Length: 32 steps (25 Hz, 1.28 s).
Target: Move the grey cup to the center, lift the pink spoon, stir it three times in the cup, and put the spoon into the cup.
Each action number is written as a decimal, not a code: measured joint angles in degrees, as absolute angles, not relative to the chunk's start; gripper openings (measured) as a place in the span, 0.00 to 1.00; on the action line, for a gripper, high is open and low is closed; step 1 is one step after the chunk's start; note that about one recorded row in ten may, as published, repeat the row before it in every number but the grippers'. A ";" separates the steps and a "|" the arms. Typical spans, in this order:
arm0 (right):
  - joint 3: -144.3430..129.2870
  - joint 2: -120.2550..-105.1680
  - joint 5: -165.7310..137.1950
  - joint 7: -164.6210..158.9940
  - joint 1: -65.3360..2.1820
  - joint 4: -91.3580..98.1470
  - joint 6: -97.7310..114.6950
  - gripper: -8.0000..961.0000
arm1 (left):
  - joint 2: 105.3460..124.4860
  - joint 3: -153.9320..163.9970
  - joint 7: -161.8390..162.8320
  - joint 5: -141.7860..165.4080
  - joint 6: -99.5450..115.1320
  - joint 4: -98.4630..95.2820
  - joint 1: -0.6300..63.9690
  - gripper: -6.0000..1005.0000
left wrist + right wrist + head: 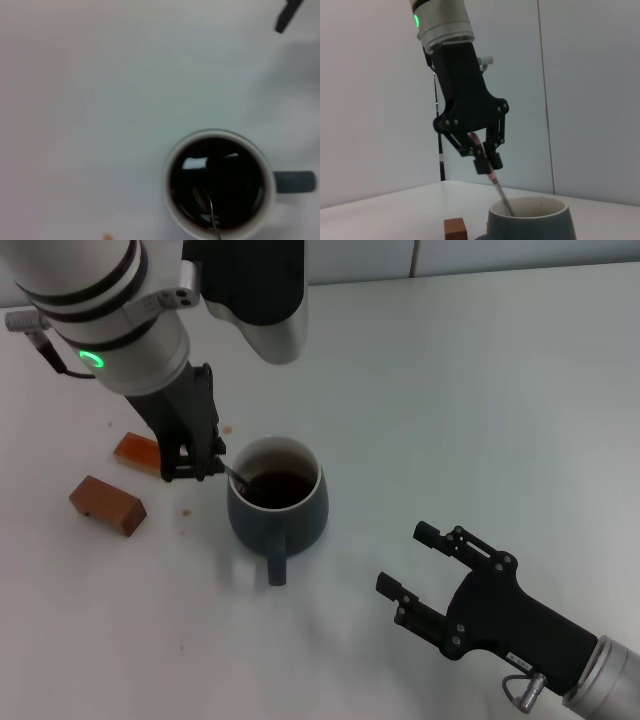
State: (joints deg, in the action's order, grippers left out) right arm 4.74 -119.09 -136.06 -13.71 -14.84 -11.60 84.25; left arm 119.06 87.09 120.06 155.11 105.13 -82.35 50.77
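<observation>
Head view gives me the grey cup (277, 502) near the middle of the white table (480, 400), standing upright, its stubby handle pointing back toward the robot's body. The pink spoon (236, 475) slants across the cup's left rim: its long axis runs from the pinched handle, high and to the left, down and rightward into the dark brown liquid. In the right wrist view I see the same tilt, the pale pink handle up in the fingers and the silver shaft (502, 199) dropping inside the white inner wall. In the left wrist view the spoon's bowl (202, 197) sits under the liquid's surface.

The left gripper (195, 470) reaches down just left of the cup, fingers pressed together on the spoon's handle. The right gripper (412, 562) lies low over the table to the cup's right, well apart from it, fingers spread. Two brown blocks (108, 504) lie left of the cup
</observation>
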 joint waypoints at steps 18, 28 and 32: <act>4.81 -119.14 -136.13 -13.71 -14.64 -11.60 84.25 0.74 | 119.09 88.60 121.07 149.30 102.29 -89.43 47.71 0.18; 5.05 -119.01 -136.12 -13.71 -14.73 -11.42 84.49 0.74 | 118.54 68.84 113.35 127.66 96.84 -97.58 40.50 0.40; 5.01 -119.00 -136.13 -13.70 -14.59 -11.33 84.94 0.74 | 118.13 56.72 101.18 109.27 96.00 -97.29 31.60 0.58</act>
State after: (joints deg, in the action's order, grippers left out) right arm 5.01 -119.00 -136.13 -13.70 -14.59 -11.33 84.94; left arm 118.13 56.72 101.18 109.27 96.00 -97.29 31.60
